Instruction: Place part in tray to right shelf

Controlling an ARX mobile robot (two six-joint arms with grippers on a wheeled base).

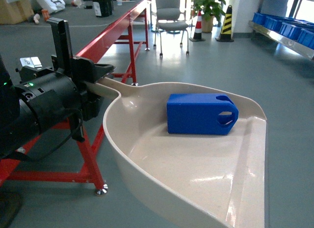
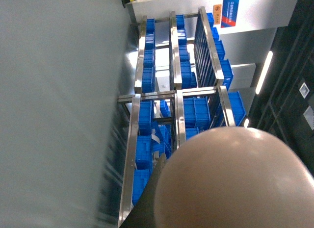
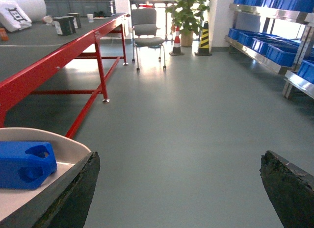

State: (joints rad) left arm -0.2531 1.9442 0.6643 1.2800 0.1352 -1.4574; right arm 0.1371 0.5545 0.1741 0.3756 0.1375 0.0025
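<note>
cream tray point(image 1: 196, 174) w/ blue part point(image 1: 201, 114) inside, left claw point(image 1: 91, 86) on handle

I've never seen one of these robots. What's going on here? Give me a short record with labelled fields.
carried item: blue part lying in the cream tray
tray holder: left gripper, shut on the tray's handle
right gripper: open, holding nothing
destination: right shelf with blue crates, across the floor, not yet reached
nearby: red table, chair, striped cone, potted plant
</note>
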